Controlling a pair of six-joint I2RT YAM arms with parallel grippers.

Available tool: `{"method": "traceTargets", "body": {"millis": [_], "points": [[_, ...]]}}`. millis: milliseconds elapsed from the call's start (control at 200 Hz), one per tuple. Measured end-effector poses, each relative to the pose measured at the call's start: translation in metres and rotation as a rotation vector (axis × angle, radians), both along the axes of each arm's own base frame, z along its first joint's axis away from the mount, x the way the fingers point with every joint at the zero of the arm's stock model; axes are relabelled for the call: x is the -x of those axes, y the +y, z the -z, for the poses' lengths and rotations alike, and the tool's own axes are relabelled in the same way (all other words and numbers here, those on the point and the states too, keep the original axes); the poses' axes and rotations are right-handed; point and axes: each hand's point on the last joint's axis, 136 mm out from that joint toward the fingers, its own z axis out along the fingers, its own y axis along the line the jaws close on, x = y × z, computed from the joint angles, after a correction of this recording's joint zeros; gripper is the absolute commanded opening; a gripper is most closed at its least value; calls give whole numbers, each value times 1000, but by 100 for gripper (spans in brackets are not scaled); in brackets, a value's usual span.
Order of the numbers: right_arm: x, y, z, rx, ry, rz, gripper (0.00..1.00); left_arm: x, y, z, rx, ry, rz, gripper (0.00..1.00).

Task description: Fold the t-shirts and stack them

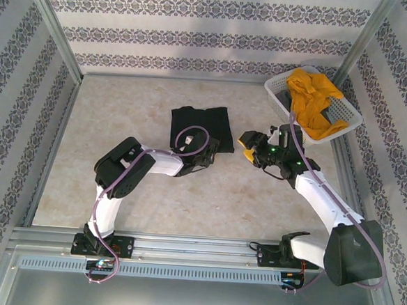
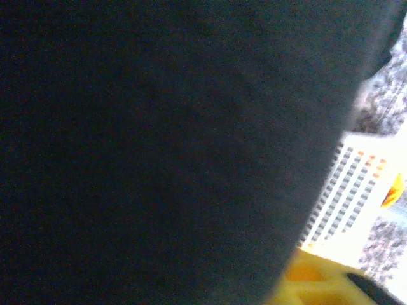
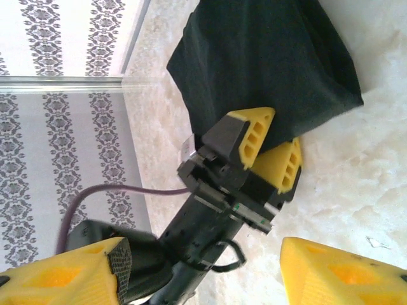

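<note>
Damask-striped wallpaper [image 1: 197,40] closes in three sides of a pale, marble-look tabletop [image 1: 135,206], and a white lattice basket [image 1: 274,93] sits in its far right corner. Taking that basket as the reference: the yellow t-shirt [image 1: 311,97] is heaped inside it, crumpled and spilling over the rim, so it has not been folded. The black t-shirt [image 1: 200,124] lies well apart from the basket, toward the middle of the table, flattened into a compact rectangle.

The left gripper [image 3: 270,149] is at the front edge of the black shirt, near its front right corner. In the right wrist view its two yellow fingers stand close together with the cloth's edge running between them, so it appears to be pinching the hem. Its own camera sits so low that dark fabric covers almost the whole frame, which fits a grip taken right at table level. My reading is that it holds this corner to lift or turn the edge over for another fold, or to square the bundle up.

The right gripper [image 1: 246,147] hovers between the basket and the black shirt, with its yellow fingers spread wide and nothing between them. It looks placed to help at the same edge, or to turn back to the basket for the yellow shirt.

No brand, label or legible writing shows on either shirt, the basket, the arms or the walls
</note>
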Motion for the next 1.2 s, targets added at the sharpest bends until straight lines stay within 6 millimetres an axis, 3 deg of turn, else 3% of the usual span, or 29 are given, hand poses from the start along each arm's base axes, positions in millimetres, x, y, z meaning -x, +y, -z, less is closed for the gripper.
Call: {"method": "traceTargets", "body": {"millis": [50,155,255,360,530,625,874,1034,1199], "points": [[1,-3,0,-3,3,5,61,-5,3,4,2,-8,-18,0],[4,-6,4,0,22,6,58,-10,11,3,10,-30,-32,0],[8,-6,7,8,36,-9,57,-13,45,5,-14,-24,-47,0],[6,-5,11,15,49,-18,56,-25,106,1,-42,-15,-75,0],[-5,-1,14,19,70,-23,56,-50,233,-6,-119,-4,-141,0],[-11,8,13,23,69,-46,56,-58,295,-9,-172,-8,-141,0],[-28,47,2,-6,5,-159,55,-104,414,-24,-289,-90,1,0],[-36,70,-5,-54,-55,-222,56,-102,457,-19,-358,-84,82,0],[-44,87,-20,-99,-133,-257,57,-97,461,-12,-395,-70,173,0]]}}
